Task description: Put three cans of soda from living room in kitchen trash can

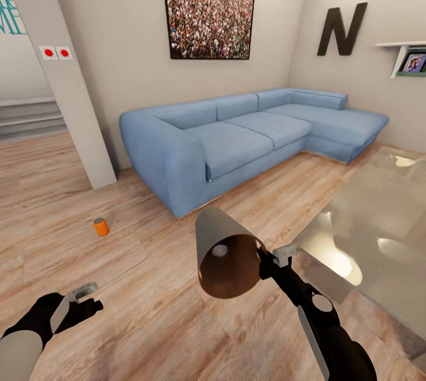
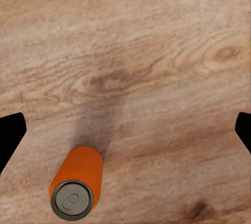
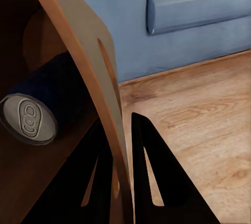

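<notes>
An orange can of soda (image 1: 101,226) stands upright on the wood floor of the living room, ahead of my left gripper (image 1: 87,299). In the left wrist view another orange can (image 2: 76,185) sits below and off-centre from my open left gripper (image 2: 125,130), untouched. My right gripper (image 1: 269,260) is shut on the rim of the tash can (image 1: 228,251), which is held off the floor, tipped with its mouth toward me. Inside it lies a dark blue can of soda (image 3: 39,106); its grey top (image 1: 222,249) shows. The bin wall (image 3: 89,51) runs between the right fingers (image 3: 151,161).
A long blue corner sofa (image 1: 248,132) lines the far wall. The glass low table (image 1: 378,233) is close on my right, beside the right arm. A white pillar (image 1: 65,85) stands at the left, with steps behind. Open wood floor lies around the orange cans.
</notes>
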Controlling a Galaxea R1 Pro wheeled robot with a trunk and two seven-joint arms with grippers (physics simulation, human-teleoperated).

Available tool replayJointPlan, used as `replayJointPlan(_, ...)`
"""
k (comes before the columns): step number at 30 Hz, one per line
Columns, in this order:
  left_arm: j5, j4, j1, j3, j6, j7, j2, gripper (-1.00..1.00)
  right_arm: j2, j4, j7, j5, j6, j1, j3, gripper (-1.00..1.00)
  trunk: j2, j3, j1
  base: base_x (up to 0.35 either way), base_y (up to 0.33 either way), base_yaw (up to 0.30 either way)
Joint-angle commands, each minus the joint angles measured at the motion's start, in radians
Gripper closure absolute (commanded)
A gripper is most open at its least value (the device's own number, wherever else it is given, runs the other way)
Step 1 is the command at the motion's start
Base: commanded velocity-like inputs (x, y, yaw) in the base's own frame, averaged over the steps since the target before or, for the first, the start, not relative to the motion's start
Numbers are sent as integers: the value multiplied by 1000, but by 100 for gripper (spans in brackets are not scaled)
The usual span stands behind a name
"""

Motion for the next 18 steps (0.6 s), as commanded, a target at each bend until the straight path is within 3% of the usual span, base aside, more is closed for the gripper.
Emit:
replayJointPlan(1, 0, 0, 0, 0, -2, 0, 1, -100, 0, -2, 7, -12, 1, 0, 0, 100, -7, -3, 4, 0, 0, 0)
replayJointPlan(9, 0, 0, 0, 0, -10, -1, -2, -100, 1, -2, 7, -12, 2, 0, 0, 100, -63, -28, 34, 0, 0, 0)
replayJointPlan(18, 1, 0, 0, 0, -34, -4, -5, -100, 2, 2, 7, -12, 2, 0, 0, 100, -63, -28, 34, 0, 0, 0)
